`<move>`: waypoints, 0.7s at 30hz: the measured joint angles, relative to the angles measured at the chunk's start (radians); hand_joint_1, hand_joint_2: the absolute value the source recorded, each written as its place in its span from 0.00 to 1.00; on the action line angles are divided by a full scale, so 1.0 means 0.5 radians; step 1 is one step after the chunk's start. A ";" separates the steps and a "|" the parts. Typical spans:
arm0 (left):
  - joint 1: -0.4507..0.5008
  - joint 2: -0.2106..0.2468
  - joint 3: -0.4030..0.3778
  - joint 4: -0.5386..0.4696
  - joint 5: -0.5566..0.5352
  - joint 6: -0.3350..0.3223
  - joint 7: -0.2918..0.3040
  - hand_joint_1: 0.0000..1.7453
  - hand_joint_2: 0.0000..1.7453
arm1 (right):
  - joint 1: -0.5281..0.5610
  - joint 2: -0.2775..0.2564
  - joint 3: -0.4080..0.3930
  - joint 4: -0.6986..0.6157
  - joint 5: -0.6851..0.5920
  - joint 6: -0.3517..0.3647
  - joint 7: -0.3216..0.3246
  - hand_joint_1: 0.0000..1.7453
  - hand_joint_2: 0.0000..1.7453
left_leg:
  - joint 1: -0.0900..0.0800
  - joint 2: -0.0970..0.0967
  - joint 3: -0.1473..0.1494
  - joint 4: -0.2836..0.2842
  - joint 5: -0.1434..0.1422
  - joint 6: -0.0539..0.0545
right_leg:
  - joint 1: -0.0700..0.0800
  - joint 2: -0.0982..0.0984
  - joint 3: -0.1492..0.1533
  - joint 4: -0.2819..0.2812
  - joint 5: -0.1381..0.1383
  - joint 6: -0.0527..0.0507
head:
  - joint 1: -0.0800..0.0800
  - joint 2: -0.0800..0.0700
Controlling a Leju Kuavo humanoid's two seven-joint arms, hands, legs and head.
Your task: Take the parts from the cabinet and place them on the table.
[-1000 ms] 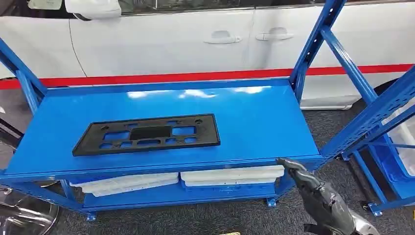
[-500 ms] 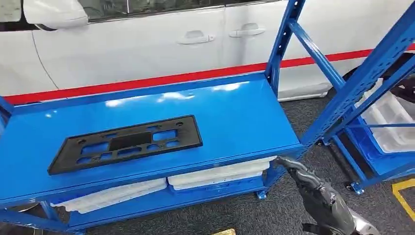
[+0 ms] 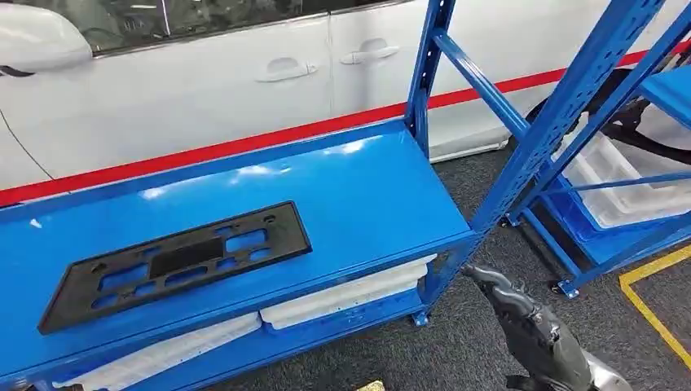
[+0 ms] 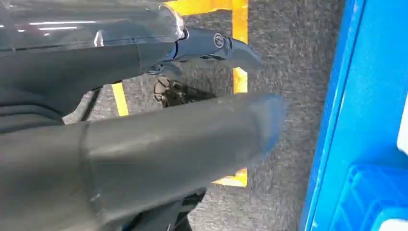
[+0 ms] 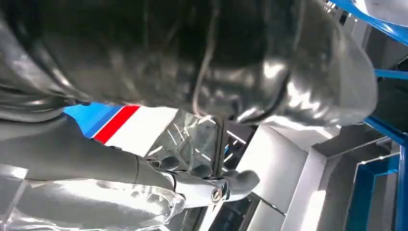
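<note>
Part: black plate with cut-outs lies flat on top shelf of blue rack, toward its left end
Right hand: low at right, off the rack's front corner, over grey carpet; holds nothing, fingers drawn together and pointing up toward the shelf edge
Left hand: over carpet beside blue rack; finger state cannot be told
Lower shelf: white trays
Behind: white car, red stripe

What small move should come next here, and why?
Probably keep turning right toward the second rack and its white trays. The black plate already lies flat on the blue table, the right hand hangs low beside the table's corner with nothing visibly in it, and the left hand also looks empty over the floor.
</note>
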 joint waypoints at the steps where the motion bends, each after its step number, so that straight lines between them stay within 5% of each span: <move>1: -0.001 0.000 0.000 0.000 0.000 0.000 0.000 0.00 0.00 | -0.001 0.000 0.000 0.000 0.000 -0.001 0.000 0.00 0.00 | 0.013 0.011 0.005 -0.016 0.010 0.018 | 0.000 0.005 -0.005 0.004 -0.009 0.008 | 0.000 0.000; 2: -0.003 -0.001 -0.001 0.000 0.000 -0.001 0.000 0.00 0.00 | 0.001 0.000 0.000 -0.001 0.000 0.000 0.000 0.00 0.00 | 0.015 0.020 0.007 -0.019 0.014 0.025 | -0.006 -0.015 0.000 0.009 -0.019 0.010 | -0.001 0.000; 3: -0.002 0.000 -0.001 0.000 -0.003 0.000 0.000 0.00 0.00 | -0.006 -0.001 -0.001 -0.002 0.004 0.005 0.004 0.00 0.00 | 0.015 0.024 0.006 -0.022 0.014 0.039 | -0.004 -0.119 -0.037 0.109 -0.080 0.026 | 0.001 0.000; 6: 0.017 0.004 -0.037 0.000 -0.129 0.049 0.065 0.00 0.00 | -0.390 0.040 0.140 0.262 0.294 0.376 0.391 0.00 0.00 | 0.009 0.072 -0.002 -0.018 0.014 0.043 | -0.017 -0.149 -0.260 0.542 -0.286 0.051 | 0.001 0.000; 7: 0.004 0.007 -0.053 0.000 -0.147 0.059 0.084 0.00 0.00 | -0.543 0.097 0.256 0.425 0.361 0.404 0.507 0.00 0.00 | 0.007 0.078 -0.010 -0.017 0.017 0.042 | -0.023 -0.159 -0.308 0.635 -0.295 0.052 | 0.002 0.000; 9: -0.019 0.008 -0.074 0.000 -0.175 0.078 0.137 0.00 0.00 | -0.750 0.227 0.644 0.795 0.325 0.136 0.469 0.00 0.00 | 0.007 0.061 -0.014 -0.017 0.025 0.039 | -0.031 -0.159 -0.250 0.538 -0.193 0.043 | 0.001 0.000; 11: -0.020 0.008 -0.100 0.000 -0.192 0.093 0.179 0.00 0.00 | -0.961 0.270 0.996 0.998 0.256 -0.023 0.416 0.00 0.00 | 0.006 0.020 -0.002 -0.017 0.031 0.029 | -0.027 -0.121 -0.040 0.156 0.009 0.012 | 0.001 0.000; 12: -0.014 0.004 -0.105 0.000 -0.195 0.097 0.192 0.00 0.00 | -1.021 0.273 1.106 1.050 0.223 -0.061 0.414 0.00 0.00 | 0.018 0.004 -0.010 -0.023 0.034 0.024 | -0.027 -0.032 0.014 0.051 -0.003 -0.007 | 0.001 0.000; 13: -0.018 -0.002 -0.105 0.002 -0.198 0.098 0.198 0.00 0.00 | -1.062 0.272 1.171 1.100 0.202 -0.082 0.414 0.00 0.00 | 0.017 -0.027 -0.022 -0.016 0.045 0.003 | -0.017 -0.004 0.010 0.031 0.003 -0.016 | 0.001 0.000; 16: 0.019 0.001 -0.108 0.002 -0.204 0.098 0.202 0.00 0.00 | -1.182 0.260 1.333 1.190 0.153 -0.093 0.437 0.00 0.00 | 0.045 -0.083 -0.044 -0.041 0.068 -0.046 | 0.003 -0.057 0.018 0.000 -0.010 -0.041 | 0.002 0.000; 17: 0.024 0.005 -0.110 0.002 -0.206 0.098 0.198 0.00 0.00 | -1.212 0.262 1.375 1.202 0.141 -0.098 0.438 0.00 0.00 | 0.028 -0.089 -0.045 -0.040 0.062 -0.061 | -0.023 -0.079 0.043 -0.056 0.001 -0.045 | -0.001 0.000; 18: 0.027 0.008 -0.111 0.002 -0.207 0.098 0.191 0.00 0.00 | -1.233 0.265 1.408 1.214 0.134 -0.101 0.439 0.00 0.00 | 0.024 -0.038 -0.059 -0.004 0.033 -0.061 | -0.022 -0.105 0.062 -0.082 0.011 -0.049 | 0.001 0.000; 21: 0.018 0.012 -0.116 0.002 -0.207 0.098 0.184 0.00 0.00 | -1.269 0.264 1.479 1.263 0.131 -0.105 0.452 0.00 0.00 | 0.030 0.020 -0.282 0.437 -0.169 -0.069 | -0.013 -0.166 0.068 -0.080 0.005 -0.069 | 0.000 0.000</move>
